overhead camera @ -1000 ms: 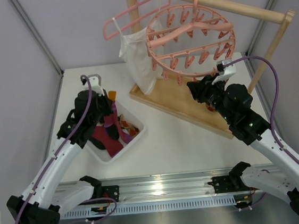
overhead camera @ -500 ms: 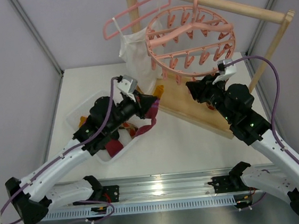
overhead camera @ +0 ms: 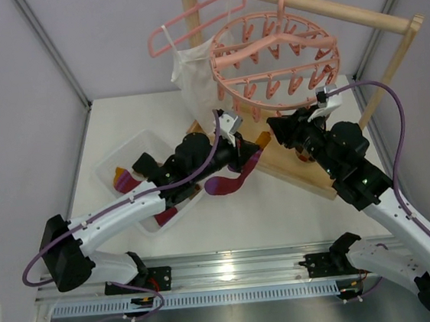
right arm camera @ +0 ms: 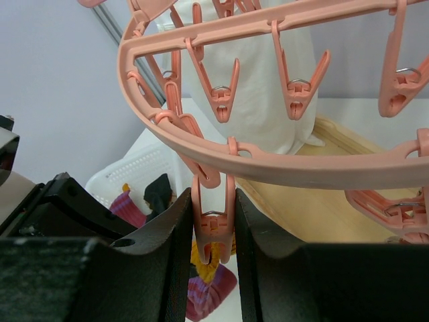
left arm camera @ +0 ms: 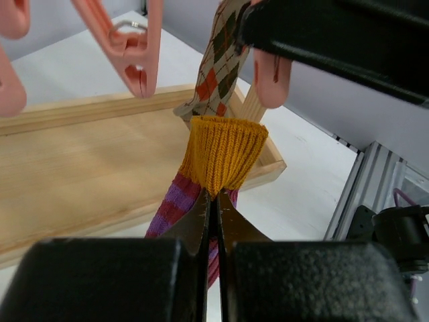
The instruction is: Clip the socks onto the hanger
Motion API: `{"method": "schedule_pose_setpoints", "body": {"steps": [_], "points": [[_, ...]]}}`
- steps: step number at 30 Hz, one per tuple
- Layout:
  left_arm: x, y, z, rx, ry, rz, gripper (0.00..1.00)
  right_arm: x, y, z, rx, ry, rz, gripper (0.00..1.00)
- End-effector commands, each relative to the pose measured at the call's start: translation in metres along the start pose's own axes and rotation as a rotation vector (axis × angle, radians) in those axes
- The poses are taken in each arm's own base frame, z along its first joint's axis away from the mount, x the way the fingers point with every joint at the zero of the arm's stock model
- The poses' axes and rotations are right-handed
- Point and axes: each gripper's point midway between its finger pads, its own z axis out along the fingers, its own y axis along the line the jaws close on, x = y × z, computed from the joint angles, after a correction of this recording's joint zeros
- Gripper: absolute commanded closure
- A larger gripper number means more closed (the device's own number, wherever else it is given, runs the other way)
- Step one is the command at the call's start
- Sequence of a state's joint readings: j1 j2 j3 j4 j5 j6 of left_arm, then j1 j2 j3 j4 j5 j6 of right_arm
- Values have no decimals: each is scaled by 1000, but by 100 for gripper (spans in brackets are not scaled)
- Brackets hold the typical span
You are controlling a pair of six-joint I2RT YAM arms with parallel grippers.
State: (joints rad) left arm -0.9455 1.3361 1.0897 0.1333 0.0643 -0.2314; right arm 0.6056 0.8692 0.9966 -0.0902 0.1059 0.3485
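My left gripper point(left arm camera: 213, 201) is shut on the mustard cuff of a purple-and-red striped sock point(left arm camera: 224, 151). That sock point(overhead camera: 229, 181) hangs from it over the table, just left of my right gripper point(overhead camera: 279, 127). My right gripper point(right arm camera: 213, 235) is shut on a pink clip point(right arm camera: 214, 225) that dangles from the outer ring of the round pink hanger point(right arm camera: 301, 164). The clip's mouth sits just above the sock's cuff point(right arm camera: 208, 265). A tan argyle sock point(left arm camera: 224, 57) hangs behind the clip point(left arm camera: 270, 77); what holds it is hidden.
The hanger point(overhead camera: 272, 43) hooks on a wooden bar point(overhead camera: 337, 6) above a wooden base point(overhead camera: 277, 162). A white camisole point(overhead camera: 195, 78) hangs on a thin pink coat hanger point(overhead camera: 185, 22). A white bin point(overhead camera: 108, 166) at the left holds more socks point(overhead camera: 125, 180).
My left arm has lifted the striped sock out of the bin and swung it right, up to the clip. The right gripper has stayed on the clip.
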Motion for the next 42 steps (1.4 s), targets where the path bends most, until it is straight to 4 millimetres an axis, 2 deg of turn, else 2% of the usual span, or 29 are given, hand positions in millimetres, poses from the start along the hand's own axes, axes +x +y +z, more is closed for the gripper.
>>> {"method": "schedule_pose_setpoints", "body": {"steps": [1,11,18,28,34,38,42], "points": [[-50,-23,3,75,-138,32,99,-18,13,-5,-48,-41,19,100],[-50,-29,10,91,-132,24,99,-18,14,-4,-54,-44,24,100],[-37,-27,14,86,-105,11,99,-21,13,-5,-46,-53,22,100],[-40,-29,12,92,-117,3,99,-19,12,-5,-44,-49,20,100],[-55,-33,7,99,-159,-13,99,-8,11,-2,-45,-18,28,100],[-71,-38,5,114,-197,-25,99,-8,11,-2,-44,-20,31,100],[-72,-40,10,124,-196,-44,99,-11,12,-4,-47,-31,36,100]]}}
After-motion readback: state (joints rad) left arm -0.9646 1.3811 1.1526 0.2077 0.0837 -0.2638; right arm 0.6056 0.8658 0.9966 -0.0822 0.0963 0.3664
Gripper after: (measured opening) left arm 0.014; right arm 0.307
